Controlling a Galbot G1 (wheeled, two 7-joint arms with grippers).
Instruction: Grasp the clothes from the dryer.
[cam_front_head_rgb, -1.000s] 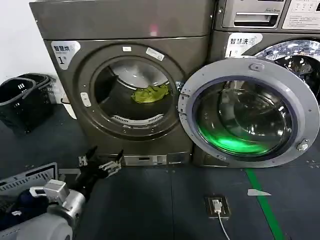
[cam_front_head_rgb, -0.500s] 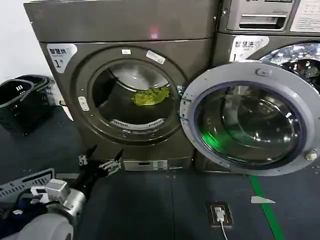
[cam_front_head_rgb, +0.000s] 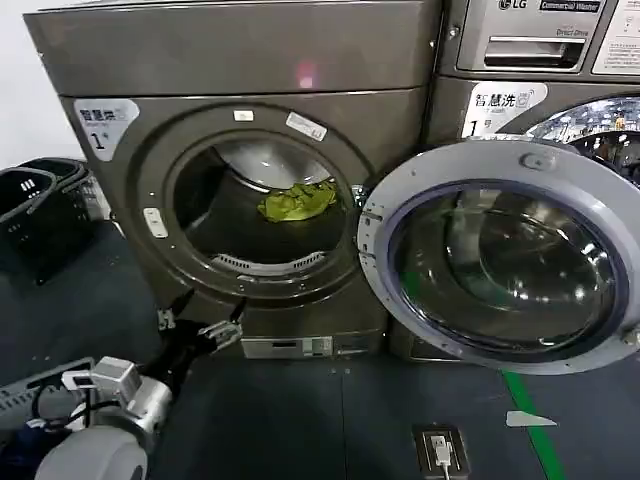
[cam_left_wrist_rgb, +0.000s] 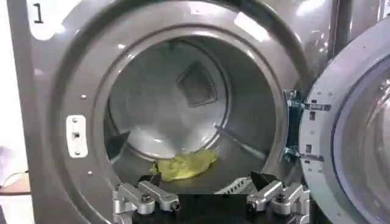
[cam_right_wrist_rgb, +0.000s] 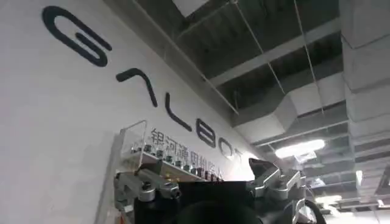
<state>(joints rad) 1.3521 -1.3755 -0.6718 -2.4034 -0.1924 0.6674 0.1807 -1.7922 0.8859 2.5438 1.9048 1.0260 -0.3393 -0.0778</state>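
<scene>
silver-and-black, the left gripper (cam_front_head_rgb: 198, 322) hangs low in front of the dryer (cam_front_head_rgb: 250, 150), just below the rim of the round drum mouth, at the end of the grey left arm that rises from the lower left of the head view. its jaws are spread wide with nothing between them; in the left wrist view the two fingertips (cam_left_wrist_rgb: 146, 182) stand well apart, aimed into the drum, and nothing touches them.

beyond the gripper, inside the drum, lie the clothes (cam_front_head_rgb: 295, 201): a small yellow-green bundle resting on the drum floor toward the back, slightly right of the drum's centre in the head view. the bundle is well apart from the gripper. in the left wrist view the clothes (cam_left_wrist_rgb: 183, 165) sit between and beyond the two fingertips.

the dryer's door (cam_front_head_rgb: 500, 255), a grey ring around dark glass, stands swung open to the right, hinged at the right edge of the drum mouth. a white label marked "1" (cam_front_head_rgb: 105, 117) sits at the dryer's upper left corner, and a small red light (cam_front_head_rgb: 305, 73) glows on the top panel. a second machine (cam_front_head_rgb: 540, 60) stands just beside the dryer on the right. dark baskets (cam_front_head_rgb: 35, 200) stand on the floor to the dryer's left.

the right gripper (cam_right_wrist_rgb: 210, 185) points up toward a white wall with dark lettering and a ceiling; its jaws are spread, holding nothing.
</scene>
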